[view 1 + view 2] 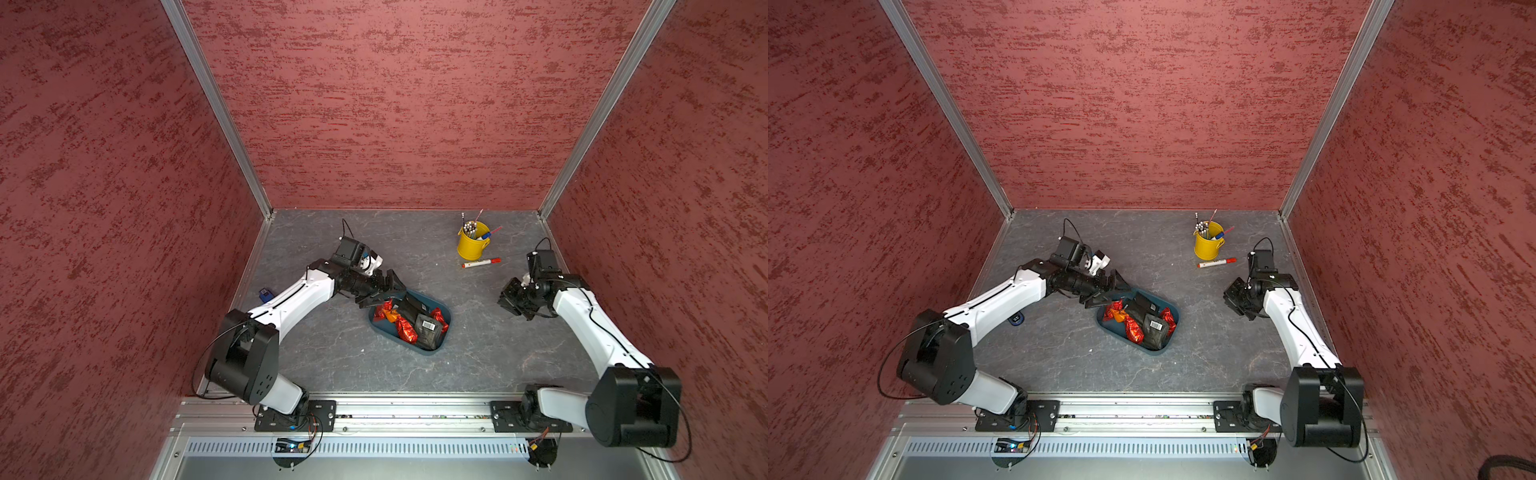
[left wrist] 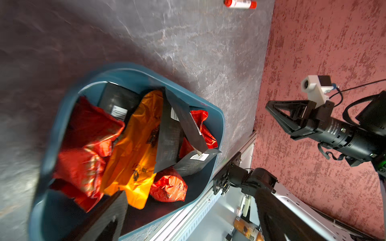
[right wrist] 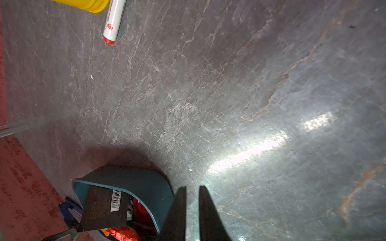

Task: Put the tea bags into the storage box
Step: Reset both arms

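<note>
On the grey table (image 1: 332, 361), the left gripper (image 1: 386, 293) is hanging spread and empty over the box (image 1: 430, 352) of tea bags (image 1: 405, 328) and should be lifting straight clear, while the right gripper (image 3: 192, 188) is sitting barely parted.

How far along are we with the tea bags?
Looks nearly done: the tea bags lie piled in the storage box, and I see none on the table. Nothing in hand: the left hand is open over the box's end, the right hand empty, aside. Left: likely just retracting.
</note>
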Tool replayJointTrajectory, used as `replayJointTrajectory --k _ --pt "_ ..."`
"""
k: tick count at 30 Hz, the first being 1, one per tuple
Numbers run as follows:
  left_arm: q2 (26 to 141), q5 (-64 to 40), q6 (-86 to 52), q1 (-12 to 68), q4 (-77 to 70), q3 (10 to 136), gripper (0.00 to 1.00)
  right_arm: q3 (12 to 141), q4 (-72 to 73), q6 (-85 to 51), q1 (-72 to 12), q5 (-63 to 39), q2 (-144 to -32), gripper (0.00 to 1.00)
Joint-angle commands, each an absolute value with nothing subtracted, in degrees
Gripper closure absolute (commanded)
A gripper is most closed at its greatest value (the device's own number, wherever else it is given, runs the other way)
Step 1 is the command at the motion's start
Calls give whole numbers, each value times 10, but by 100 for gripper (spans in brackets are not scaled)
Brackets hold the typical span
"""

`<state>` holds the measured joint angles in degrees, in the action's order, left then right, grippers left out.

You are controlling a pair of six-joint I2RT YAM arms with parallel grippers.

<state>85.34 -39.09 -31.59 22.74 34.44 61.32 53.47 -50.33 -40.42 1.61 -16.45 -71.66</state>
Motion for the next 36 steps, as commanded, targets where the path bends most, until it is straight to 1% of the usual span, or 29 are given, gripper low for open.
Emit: replayJointTrajectory --k 1,2,4,6,7,11,12,13,14,15,17,20,24,27,29,35,36 --pt "812 -339 -271 196 378 630 0 529 -478 -394 17 -166 -689 67" --pt "801 -319 -264 187 379 626 0 528 -477 -393 17 -164 -685 60" --pt "773 -278 -247 165 373 612 0 527 -479 -390 17 -159 -680 42" --pt "749 -232 -239 143 362 597 0 527 -482 -388 17 -151 -676 28" --pt "735 -203 -234 133 354 585 0 527 -485 -385 17 -144 -673 25" --pt "679 -89 -195 118 297 532 0 520 -484 -379 17 -90 -641 19" --pt "662 -66 -179 116 269 510 0 517 -482 -377 17 -66 -625 12" --pt "645 -46 -163 116 236 484 0 512 -479 -373 16 -44 -609 7" --pt "629 -27 -149 116 205 464 0 508 -472 -368 15 -23 -593 6" --pt "612 -5 -134 116 170 436 0 499 -461 -360 14 0 -573 2" --pt "583 38 -109 116 107 388 0 477 -430 -346 9 48 -535 2" --pt "558 93 -63 114 7 320 0 414 -327 -316 5 93 -475 2" --pt "570 114 -47 95 -99 262 0 324 -172 -294 3 122 -431 1" --pt "594 110 -43 68 -142 253 0 319 -147 -288 2 140 -459 2" --pt "609 108 -42 56 -195 240 0 327 -142 -281 0 144 -481 2" --pt "677 39 -41 18 -390 177 0 316 -94 -261 -6 176 -526 2" --pt "693 37 -41 15 -400 176 0 309 -83 -259 -6 184 -524 2"
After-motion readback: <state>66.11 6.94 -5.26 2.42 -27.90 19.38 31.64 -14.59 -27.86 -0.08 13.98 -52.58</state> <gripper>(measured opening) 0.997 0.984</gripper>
